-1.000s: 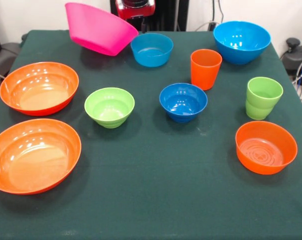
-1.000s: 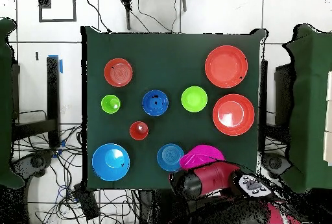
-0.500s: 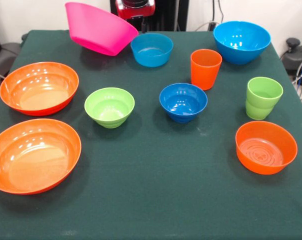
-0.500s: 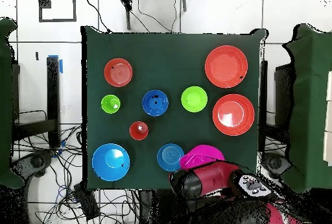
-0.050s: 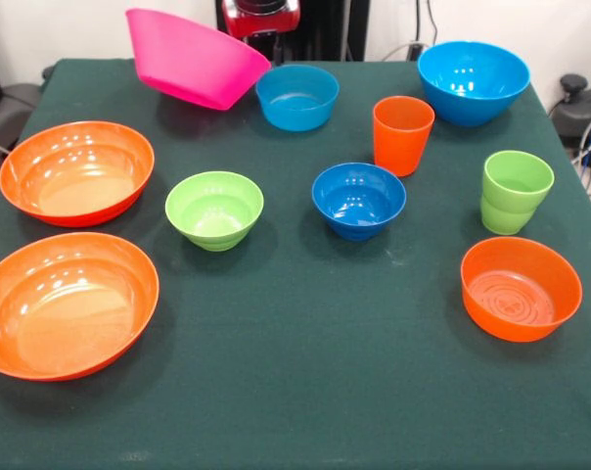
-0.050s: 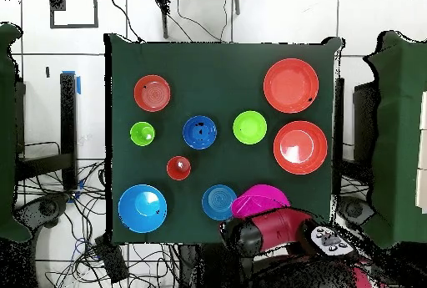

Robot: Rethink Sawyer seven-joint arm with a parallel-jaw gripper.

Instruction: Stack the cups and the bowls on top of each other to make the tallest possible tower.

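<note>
The big pink bowl (image 5: 193,57) rests tilted on the green table (image 5: 305,392) at its far edge, right under the red arm (image 5: 264,18). The gripper itself is hidden behind that bowl, so I cannot tell how its fingers stand or whether it grips.

Just beside the pink bowl sits the smaller sky blue bowl (image 5: 296,96), close enough to crowd it. The bigger sky blue bowl (image 5: 473,80) sits at the other far corner, well apart.

Two wide orange bowls (image 5: 76,171) (image 5: 67,303) lie side by side on one flank, empty, nothing stacked.

In the middle row: small green bowl (image 5: 214,209), dark blue bowl (image 5: 358,200), orange cup (image 5: 402,134) upright between the blues. Green cup (image 5: 515,191) stands near the smaller orange bowl (image 5: 520,288).
</note>
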